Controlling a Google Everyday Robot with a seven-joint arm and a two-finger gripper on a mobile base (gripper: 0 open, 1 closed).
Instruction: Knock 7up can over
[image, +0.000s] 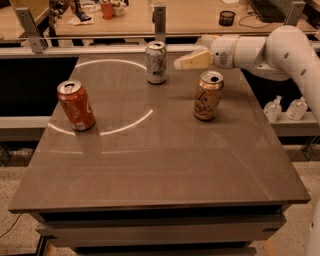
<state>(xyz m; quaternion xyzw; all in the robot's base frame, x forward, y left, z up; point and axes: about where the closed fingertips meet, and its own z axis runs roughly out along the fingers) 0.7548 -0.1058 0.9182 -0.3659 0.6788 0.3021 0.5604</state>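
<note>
The 7up can (156, 62), silvery-white with green and small red markings, stands upright at the far middle of the brown table (160, 165). My gripper (178, 63) comes in from the right on the white arm and hangs above the table. Its cream tip points left and sits just right of the can, a small gap away, at about the can's mid height.
A tan-gold La Croix can (208, 95) stands upright just in front of the gripper. An orange-red can (76, 105) stands at the left. Two small clear bottles (285, 108) sit on a ledge off the right side. A metal rail with posts (159, 22) runs behind the table.
</note>
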